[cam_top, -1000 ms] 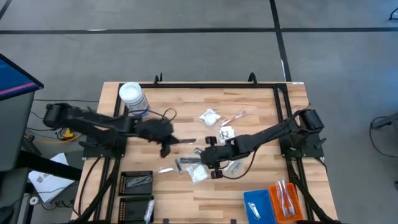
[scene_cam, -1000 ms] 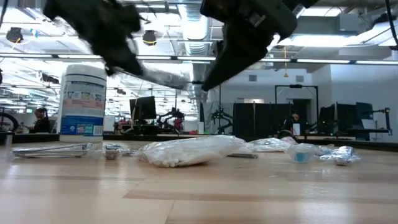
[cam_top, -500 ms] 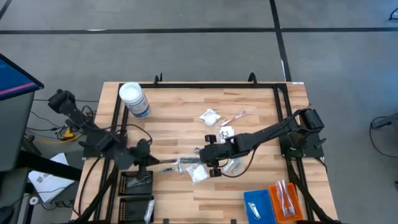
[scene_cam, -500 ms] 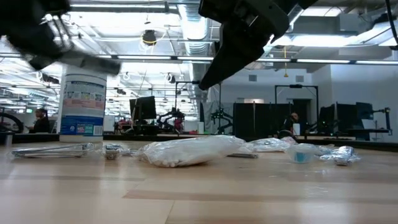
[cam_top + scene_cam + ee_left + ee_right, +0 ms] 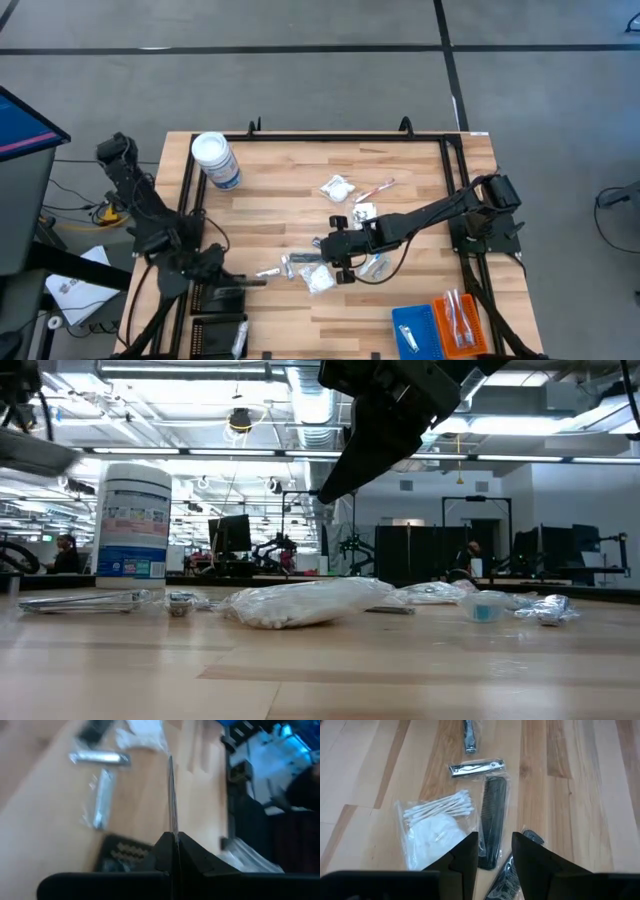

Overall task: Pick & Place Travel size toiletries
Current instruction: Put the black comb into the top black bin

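- The left gripper [image 5: 240,283] has swung from mid-table to the black tray [image 5: 222,292], jaws pinching a thin dark stick [image 5: 172,795].
- The right gripper [image 5: 494,851] hovers, jaws parted, over the black comb [image 5: 493,820] beside the cotton-swab bag [image 5: 432,822].

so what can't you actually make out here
- What the left end effector grips: the left wrist view shows only a thin strip, edge-on and blurred, and it is too small in the high view.
- Contents of the black trays: in the high view they are too small and partly covered by the left arm.
- The wrapped item beneath the open right end effector: in the right wrist view it is mostly hidden by the fingers and cut off by the picture edge.
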